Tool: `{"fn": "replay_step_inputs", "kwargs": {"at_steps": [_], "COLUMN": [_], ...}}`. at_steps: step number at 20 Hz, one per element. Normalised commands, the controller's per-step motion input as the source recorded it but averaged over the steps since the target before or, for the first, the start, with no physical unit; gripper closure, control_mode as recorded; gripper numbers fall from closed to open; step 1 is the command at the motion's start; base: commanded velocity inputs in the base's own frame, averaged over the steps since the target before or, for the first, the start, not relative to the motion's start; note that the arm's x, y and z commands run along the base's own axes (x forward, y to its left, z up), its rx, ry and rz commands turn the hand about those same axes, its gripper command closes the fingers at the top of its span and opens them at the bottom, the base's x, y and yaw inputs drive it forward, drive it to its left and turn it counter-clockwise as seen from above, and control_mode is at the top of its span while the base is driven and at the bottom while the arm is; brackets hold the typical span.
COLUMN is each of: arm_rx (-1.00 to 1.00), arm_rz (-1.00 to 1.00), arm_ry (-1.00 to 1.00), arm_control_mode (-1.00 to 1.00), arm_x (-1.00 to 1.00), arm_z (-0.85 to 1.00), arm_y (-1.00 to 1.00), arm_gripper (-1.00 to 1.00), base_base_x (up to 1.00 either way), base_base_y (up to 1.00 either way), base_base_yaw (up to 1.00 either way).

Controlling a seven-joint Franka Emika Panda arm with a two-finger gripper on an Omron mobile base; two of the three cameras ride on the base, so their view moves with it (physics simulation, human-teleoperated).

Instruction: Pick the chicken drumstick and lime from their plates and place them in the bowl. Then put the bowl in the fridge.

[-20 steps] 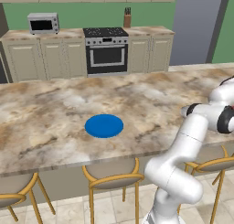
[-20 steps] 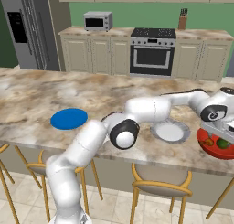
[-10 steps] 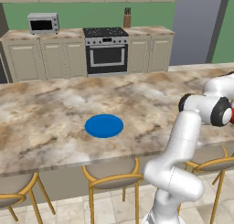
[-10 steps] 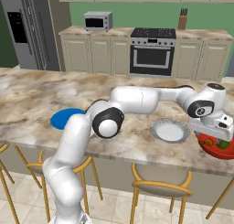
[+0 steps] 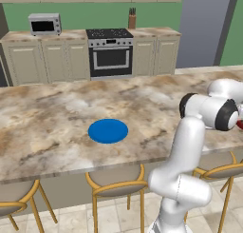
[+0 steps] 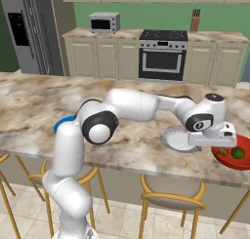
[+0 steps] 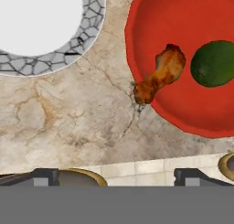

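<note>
Near the right end of the surface [image 6: 44, 111], the claw [image 7: 116, 175] hangs above the marble with its two dark tips far apart, wide and empty. Seen from the hand, the bowl [image 7: 183, 17] lies beyond the tips and to their right, apart from them. Inside it are the drumstick [image 7: 161, 74] and the lime [image 7: 214, 63], side by side and not touching. The drumstick's thick end points into the bowl; its thin end rests on the rim and pokes just over the marble. From the right base camera the bowl [image 6: 229, 161] sits at the near edge of the surface, just right of the hand, with the lime [image 6: 238, 153] showing green inside.

A white plate [image 7: 41, 17] with a grey cracked-stone rim lies left of the bowl, close but apart, with nothing on it; it appears beside the arm [image 6: 178, 138] from the right base. The blue plate [image 5: 107, 131] lies bare, well left of the arm.

The fridge [image 6: 27, 33] stands at the far left, doors shut, with a black panel bearing no legible writing.
</note>
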Motion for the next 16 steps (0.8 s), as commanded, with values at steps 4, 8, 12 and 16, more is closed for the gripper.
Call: {"fn": "replay_step_inputs", "kwargs": {"at_steps": [4, 8, 12, 16], "arm_rx": [0.00, 0.00, -0.01, -0.14], "arm_rz": [0.64, 0.53, 0.25, 0.02], "arm_ry": [-0.01, -0.01, 0.11, 0.06], "arm_control_mode": [-1.00, -1.00, -1.00, -1.00], "arm_x": [-0.02, -0.11, -0.02, 0.00], "arm_z": [0.00, 0.16, 0.21, 0.12], "arm_y": [0.00, -0.20, -0.26, -0.22], "arm_gripper": [-1.00, -1.00, -1.00, -1.00], "base_base_x": [0.00, 0.00, 0.00, 0.00], "base_base_y": [0.00, 0.00, 0.00, 0.00], "base_base_yaw": [0.00, 0.00, 0.00, 0.00]}}
